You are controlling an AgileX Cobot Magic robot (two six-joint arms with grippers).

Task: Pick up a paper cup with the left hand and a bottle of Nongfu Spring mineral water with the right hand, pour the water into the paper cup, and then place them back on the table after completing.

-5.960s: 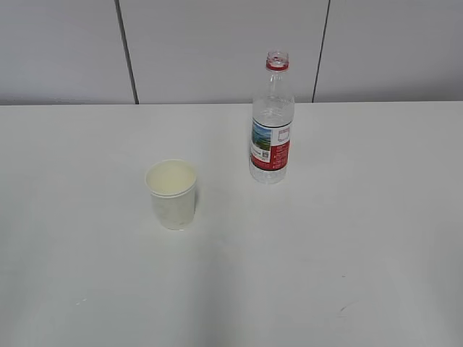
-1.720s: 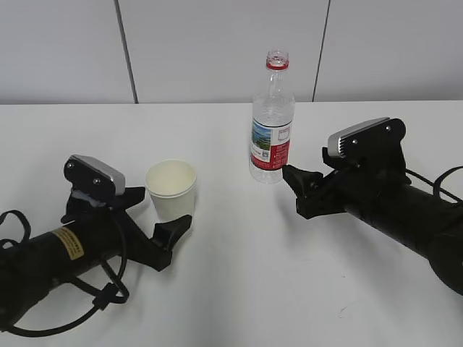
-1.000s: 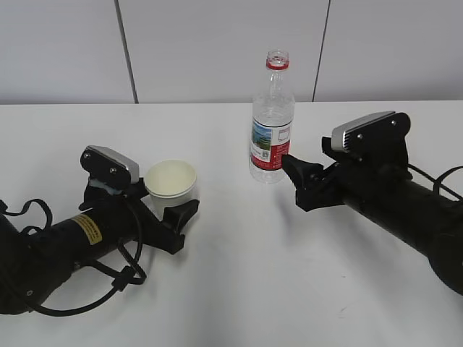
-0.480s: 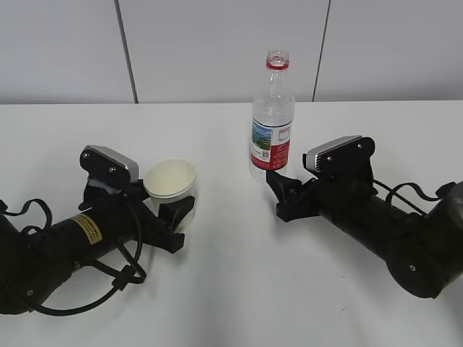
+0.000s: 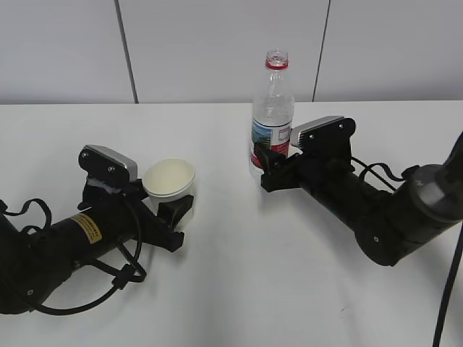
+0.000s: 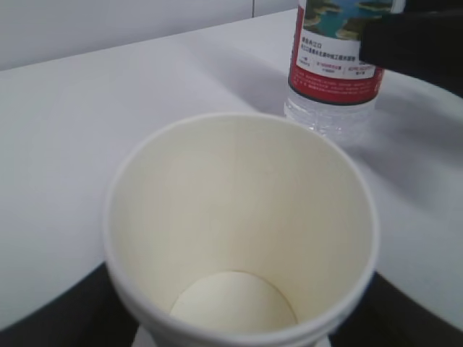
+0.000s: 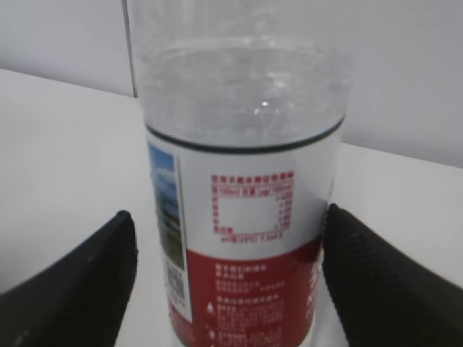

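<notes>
Clear plastic bottle (image 7: 239, 195) stood upright on the bench (image 5: 289, 289), dead between the right end effector's (image 5: 269, 165) spread fingers, not pinched yet; paper cup (image 6: 239, 238) sat inside the left end effector (image 5: 168, 206), grip unclear.

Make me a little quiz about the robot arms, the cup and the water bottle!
1. True or false: the bottle has its cap on.
2. What does the paper cup hold? A) water B) nothing C) a straw
3. Fill in: the right hand has one finger on each ___ of the bottle.

Key: 1 false, the neck is open. 2 B. 3 side, with gaps showing in the right wrist view.
</notes>
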